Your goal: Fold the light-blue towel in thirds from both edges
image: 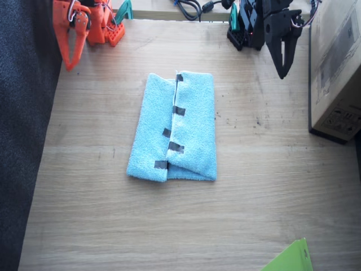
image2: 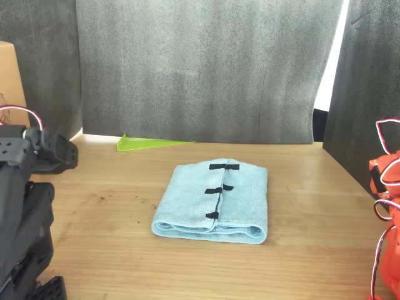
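Nearest, at the bottom right of the fixed view, a lime-green sheet corner (image: 290, 258) pokes onto the table (image: 271, 186); around it the lower half of the wooden top is bare, with open room on every side.

Further in, at the frame's centre, lies the towel (image: 175, 127), folded into a narrow upright rectangle. Both taped edges (image: 175, 121) are turned inward and meet along a seam running top to bottom, the right flap overlapping the left slightly, with black tape strips (image: 179, 110) dotted down that seam. In the front view the towel (image2: 215, 200) sits mid-table with its rounded folds facing the camera. Bare wood surrounds it on all four sides, and its outer folds stay well inside the table's borders.

Farther back, at the upper left, the orange right gripper (image: 71, 53) hangs point-down near the table's left edge, its jaws pressed together and holding nothing. At the upper right the black left gripper (image: 284, 59) also points down, jaws clenched and empty. Both are well apart from the towel, one to each side of its top end.

A cardboard box (image: 337, 68) stands along the right edge. Dark grey foam panels (image2: 200, 69) wall the table in the front view, and cables (image: 189, 7) lie at the top edge.
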{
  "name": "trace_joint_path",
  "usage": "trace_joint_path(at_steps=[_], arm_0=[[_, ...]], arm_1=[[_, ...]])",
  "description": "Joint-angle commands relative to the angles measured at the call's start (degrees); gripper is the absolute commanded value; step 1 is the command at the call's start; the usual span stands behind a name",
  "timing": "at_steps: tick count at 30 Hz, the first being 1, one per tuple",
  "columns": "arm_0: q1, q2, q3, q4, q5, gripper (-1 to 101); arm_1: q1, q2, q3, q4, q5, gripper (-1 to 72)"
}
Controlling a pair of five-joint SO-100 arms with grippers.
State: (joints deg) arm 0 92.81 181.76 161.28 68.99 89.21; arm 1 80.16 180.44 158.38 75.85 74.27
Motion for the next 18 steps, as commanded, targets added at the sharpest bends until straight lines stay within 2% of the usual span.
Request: trace_joint_path(at_steps=[1,5,6,15,18], arm_0=[[1.1,0.4,0.0,0.1,0.4,2],[1.0,0.4,-0.1,0.4,0.4,0],[1.0,0.4,-0.1,0.4,0.5,0],[0.8,0.4,-0.1,0.4,0.6,0],[0.8,0.4,-0.1,0.4,0.6,0]], arm_1=[[-0.7,0.1,0.5,0.8,2.6,1.2],[-2.3,0.0,0.4,1.0,4.6,1.9],[-2.3,0.0,0.4,1.1,4.5,0.0],[-0.4,0.0,-0.1,3.8,-0.6,0.0],[-2.9,0.0,-0.1,3.0,1.3,0.0]])
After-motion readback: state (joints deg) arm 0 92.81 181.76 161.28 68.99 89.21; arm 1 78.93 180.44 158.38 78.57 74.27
